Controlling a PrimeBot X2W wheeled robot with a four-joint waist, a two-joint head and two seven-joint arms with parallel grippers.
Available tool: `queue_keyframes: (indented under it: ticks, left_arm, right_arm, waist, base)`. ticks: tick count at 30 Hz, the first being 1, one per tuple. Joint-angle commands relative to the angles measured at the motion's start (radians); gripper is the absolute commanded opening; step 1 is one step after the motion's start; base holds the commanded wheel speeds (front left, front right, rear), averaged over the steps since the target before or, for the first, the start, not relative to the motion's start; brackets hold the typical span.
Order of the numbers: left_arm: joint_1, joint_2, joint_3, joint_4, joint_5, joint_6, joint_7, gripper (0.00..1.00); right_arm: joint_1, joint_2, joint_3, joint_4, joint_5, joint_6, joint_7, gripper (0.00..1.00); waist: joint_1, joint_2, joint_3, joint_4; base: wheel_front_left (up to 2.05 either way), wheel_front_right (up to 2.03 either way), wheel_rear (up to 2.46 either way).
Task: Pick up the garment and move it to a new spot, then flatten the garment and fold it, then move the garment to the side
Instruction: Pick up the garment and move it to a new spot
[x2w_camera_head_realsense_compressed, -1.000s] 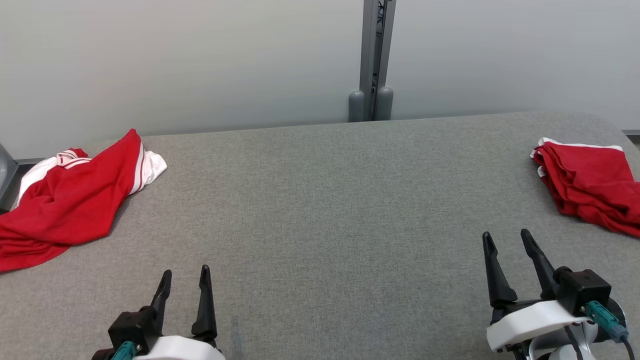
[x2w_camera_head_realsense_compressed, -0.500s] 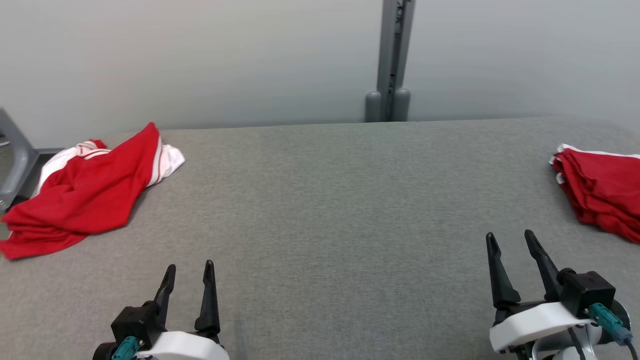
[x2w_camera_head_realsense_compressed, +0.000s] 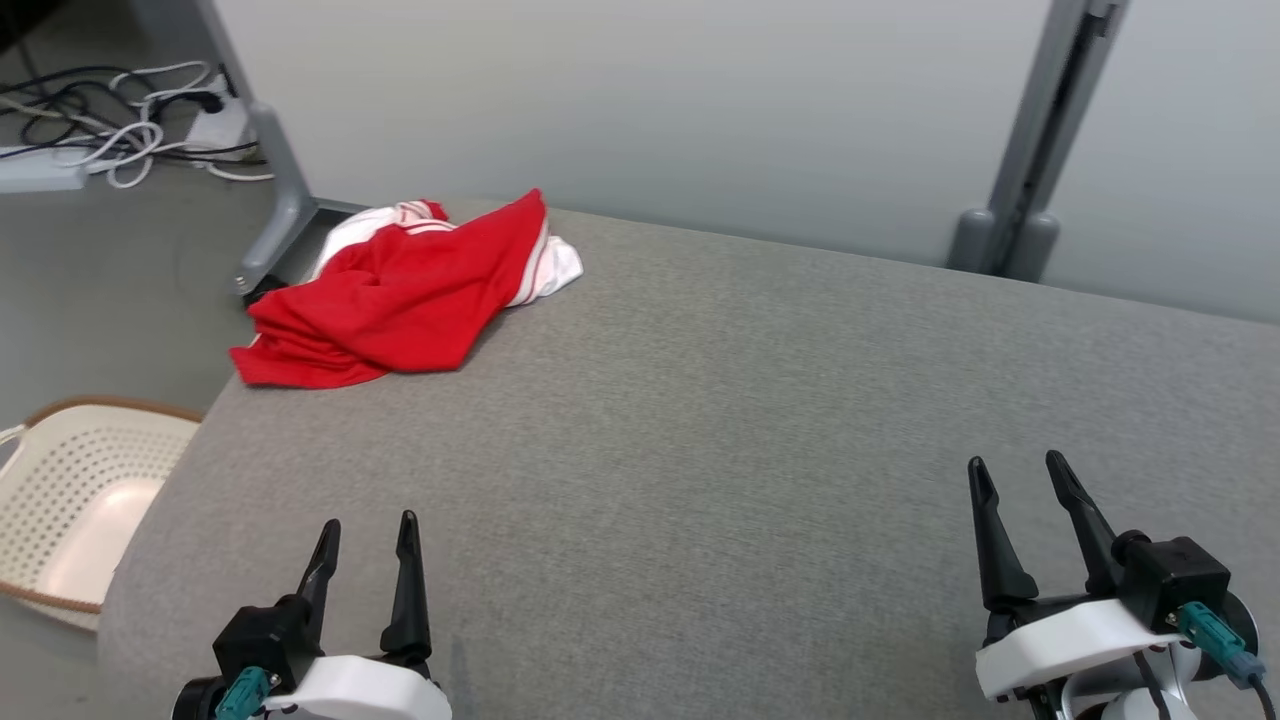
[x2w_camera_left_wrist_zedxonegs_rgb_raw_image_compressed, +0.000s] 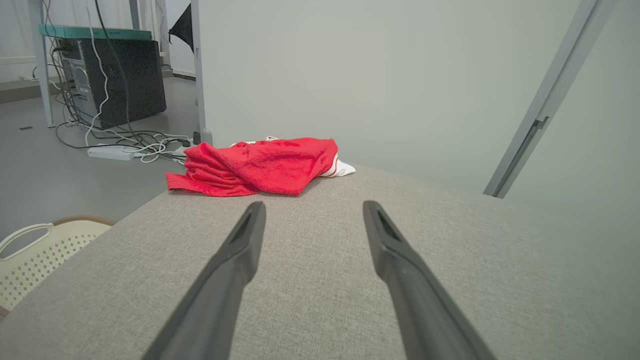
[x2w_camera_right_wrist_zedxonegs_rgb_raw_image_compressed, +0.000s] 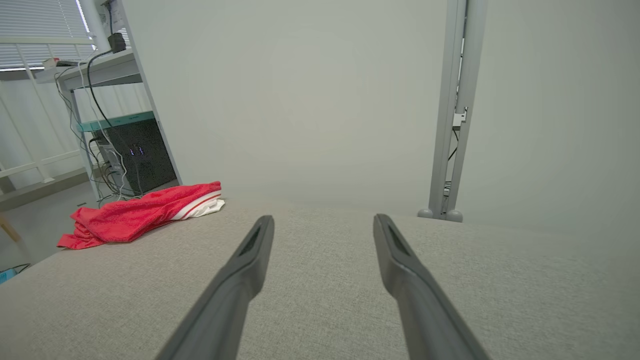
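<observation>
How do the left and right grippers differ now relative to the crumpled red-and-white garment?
The left gripper is nearer the red-and-white garment on the grey table; the right gripper is farther off. The right gripper leans leftward; the left gripper points straighter. Both are open, empty.

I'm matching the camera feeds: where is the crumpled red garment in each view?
Head view: red garment upper left, at the table's far left edge.
Left wrist view: red garment left of centre, mid-height.
Right wrist view: red garment at left, just below mid-height.
Shared landmark: the grey post, right of the garment in each.
</observation>
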Motion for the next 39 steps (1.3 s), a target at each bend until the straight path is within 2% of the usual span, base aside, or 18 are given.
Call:
queue_keyframes:
  ticks: [1,8,18,22,26,31,37,39]
  left_arm:
    - [-0.006,0.005,0.006,-0.004,0.005,-0.002,-0.005,1.0]
    - [0.008,0.017,0.013,-0.004,0.013,-0.012,-0.005,1.0]
    - [0.003,0.035,0.013,-0.019,0.021,-0.015,-0.003,1.0]
    - [-0.056,0.068,0.02,-0.034,0.023,-0.025,0.013,1.0]
    - [-0.166,0.133,0.031,-0.05,0.038,-0.048,0.048,1.0]
    - [-0.369,0.222,0.059,-0.029,-0.003,-0.116,0.157,1.0]
    - [-0.621,0.348,0.062,0.094,-0.015,-0.173,0.295,1.0]
    - [-0.658,0.36,0.058,0.123,-0.025,-0.181,0.321,1.0]
  right_arm:
    - [0.0,-0.005,0.0,-0.005,-0.002,0.0,0.002,1.0]
    - [0.003,-0.005,0.013,-0.006,0.008,0.0,-0.002,1.0]
    - [0.011,-0.006,-0.003,-0.027,0.0,0.0,-0.003,1.0]
    - [-0.017,-0.005,-0.022,-0.057,-0.032,0.0,0.009,1.0]
    - [-0.049,-0.006,-0.04,-0.101,-0.063,0.0,0.029,1.0]
    - [-0.098,-0.006,-0.053,-0.158,-0.103,0.0,0.054,1.0]
    - [-0.155,-0.006,-0.048,-0.215,-0.128,0.0,0.078,1.0]
    - [-0.161,-0.005,-0.048,-0.223,-0.133,0.0,0.08,1.0]
  waist:
    - [0.0,0.0,0.0,0.083]
    - [0.0,0.0,-0.005,0.177]
    - [0.0,0.0,0.012,0.193]
    - [0.0,0.0,0.06,0.165]
    - [0.0,0.0,0.131,0.12]
    - [0.0,0.0,0.232,0.047]
    - [0.0,0.0,0.347,-0.055]
    - [0.0,0.0,0.364,-0.07]
  base:
    - [0.0,0.0,0.0]
    - [0.0,0.0,0.0]
    - [0.0,0.0,0.0]
    - [0.0,0.0,0.0]
    - [0.0,0.0,0.0]
    - [0.0,0.0,0.0]
    - [0.0,0.0,0.0]
    - [0.0,0.0,0.0]
